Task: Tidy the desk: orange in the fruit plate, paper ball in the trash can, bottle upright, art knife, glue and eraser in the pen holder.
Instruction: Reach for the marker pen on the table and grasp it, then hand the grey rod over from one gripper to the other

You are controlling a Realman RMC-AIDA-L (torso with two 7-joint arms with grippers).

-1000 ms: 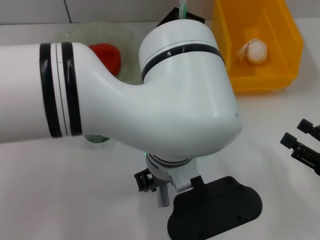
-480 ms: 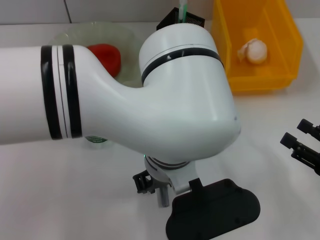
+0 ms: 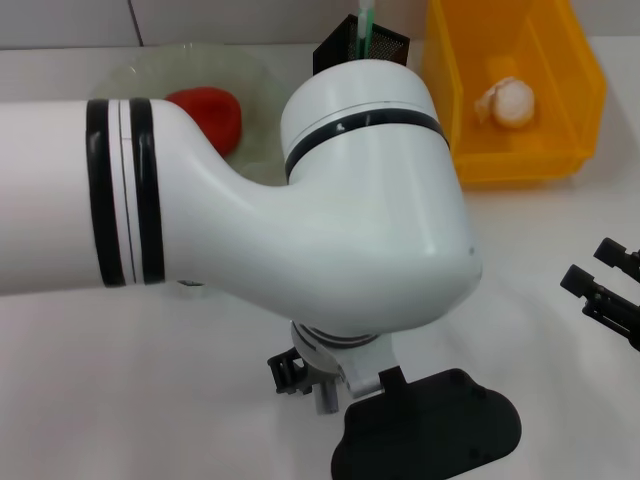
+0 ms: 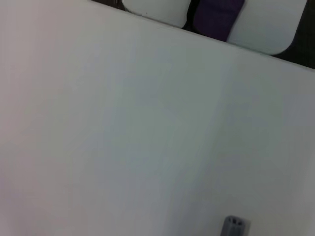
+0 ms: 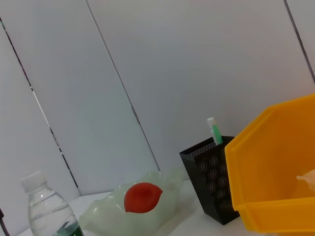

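Most of the tidying looks done. The orange [image 3: 208, 112], which reads reddish here, sits in the pale green fruit plate [image 3: 255, 80] near the table's [image 3: 90, 400] far edge. The paper ball [image 3: 506, 101] lies in the yellow bin serving as trash can [image 3: 470, 150] at the far right corner. The bottle [image 5: 49, 211] stands upright beside the plate. The black mesh pen holder [image 5: 209, 169] between plate and bin holds one green-tipped stick [image 5: 214, 130]; I cannot tell which item it is, or whether the other two are inside.

The left hand [image 3: 315, 385] hangs low by the near edge, and whether it holds anything cannot be told. The right hand [image 3: 605, 290] rests spread wide and empty at the right edge.
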